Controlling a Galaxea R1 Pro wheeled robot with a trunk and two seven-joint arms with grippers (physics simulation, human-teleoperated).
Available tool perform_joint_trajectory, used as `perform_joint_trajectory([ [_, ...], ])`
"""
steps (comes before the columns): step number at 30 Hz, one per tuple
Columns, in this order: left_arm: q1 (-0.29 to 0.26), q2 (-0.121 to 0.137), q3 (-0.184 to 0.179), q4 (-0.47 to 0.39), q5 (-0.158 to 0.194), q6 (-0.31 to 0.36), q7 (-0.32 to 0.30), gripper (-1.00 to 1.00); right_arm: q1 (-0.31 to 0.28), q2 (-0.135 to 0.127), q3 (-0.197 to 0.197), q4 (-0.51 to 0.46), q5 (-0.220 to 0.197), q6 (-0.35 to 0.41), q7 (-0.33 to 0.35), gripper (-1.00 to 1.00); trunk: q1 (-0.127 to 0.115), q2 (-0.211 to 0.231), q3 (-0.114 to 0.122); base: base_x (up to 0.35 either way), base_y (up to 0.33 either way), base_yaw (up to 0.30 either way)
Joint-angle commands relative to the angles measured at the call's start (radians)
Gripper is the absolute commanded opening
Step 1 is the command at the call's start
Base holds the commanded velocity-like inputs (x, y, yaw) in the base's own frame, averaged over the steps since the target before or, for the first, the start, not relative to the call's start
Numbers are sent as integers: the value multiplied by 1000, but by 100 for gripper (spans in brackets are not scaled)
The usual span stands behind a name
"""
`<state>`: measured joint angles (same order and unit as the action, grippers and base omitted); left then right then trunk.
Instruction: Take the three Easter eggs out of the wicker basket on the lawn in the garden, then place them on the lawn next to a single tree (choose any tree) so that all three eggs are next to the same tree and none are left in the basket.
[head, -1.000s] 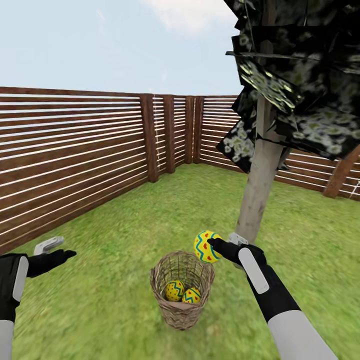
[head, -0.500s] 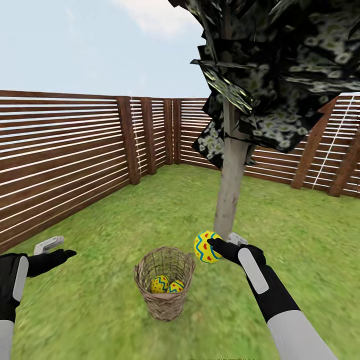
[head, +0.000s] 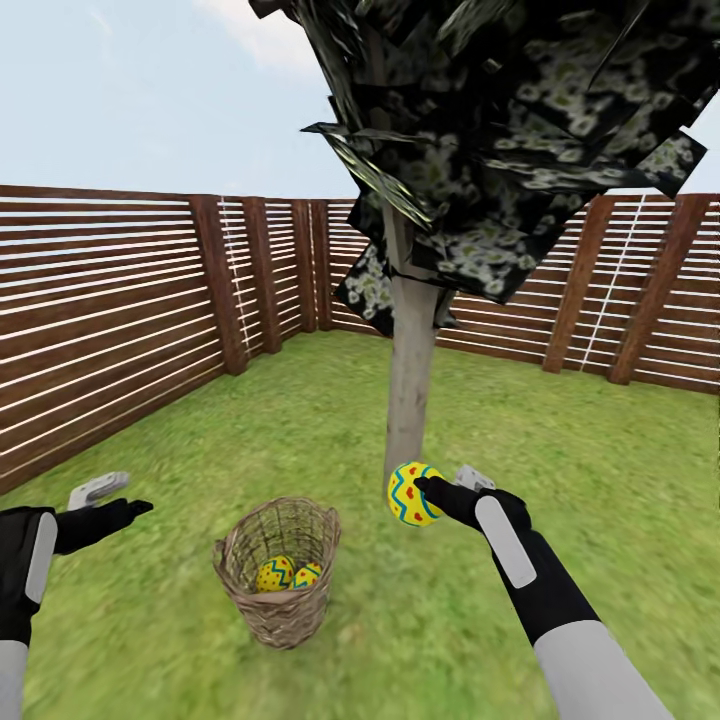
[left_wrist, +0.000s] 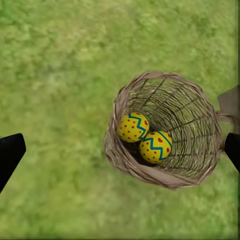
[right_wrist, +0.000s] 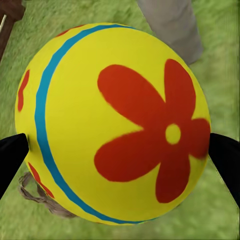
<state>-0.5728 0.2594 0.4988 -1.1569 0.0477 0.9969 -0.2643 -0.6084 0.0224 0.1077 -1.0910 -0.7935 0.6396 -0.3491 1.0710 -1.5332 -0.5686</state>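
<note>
My right gripper (head: 413, 494) is shut on one yellow Easter egg (head: 408, 495) (right_wrist: 115, 125), held above the lawn (head: 610, 480) in front of the foot of the tree (head: 410, 390). The tree's grey trunk (right_wrist: 172, 25) lies just beyond the egg in the right wrist view. Two more eggs (head: 275, 575) (head: 307, 574) lie in the wicker basket (head: 240, 560), which stands upright on the grass to the left of the held egg. My left gripper (head: 112, 500) hangs open and empty at the left, looking straight down on the basket (left_wrist: 162, 177) and its two eggs (left_wrist: 133, 127) (left_wrist: 155, 147).
A brown slatted wooden fence (head: 100, 320) closes the garden on the left and behind the tree. Dark mottled foliage (head: 500, 150) hangs overhead. Open grass stretches to the right of the trunk and around the basket.
The whole view has swung to the right, so basket and tree now sit further left in the picture. Both arms keep their pose and the right gripper still grips the egg.
</note>
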Motion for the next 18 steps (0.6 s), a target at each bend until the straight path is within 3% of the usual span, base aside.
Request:
perform_joint_trajectory([
  [1,-1,0,1,-2,5,6,0,100,-1,1,1,-1,-10,0,-10,-100,0,-1,-1,0,-291,-1],
  [13,4,0,3,-52,7,11,-13,100,-1,7,1,7,-11,0,-11,-100,0,-1,-1,51,-288,0],
  [15,10,2,5,-97,7,29,-126,100,-1,8,1,20,-10,0,-11,-100,0,-1,-1,3,-137,0],
  [18,36,16,12,-124,2,36,-408,100,-1,8,1,25,-10,0,-11,-100,0,-1,-1,1,-32,48],
])
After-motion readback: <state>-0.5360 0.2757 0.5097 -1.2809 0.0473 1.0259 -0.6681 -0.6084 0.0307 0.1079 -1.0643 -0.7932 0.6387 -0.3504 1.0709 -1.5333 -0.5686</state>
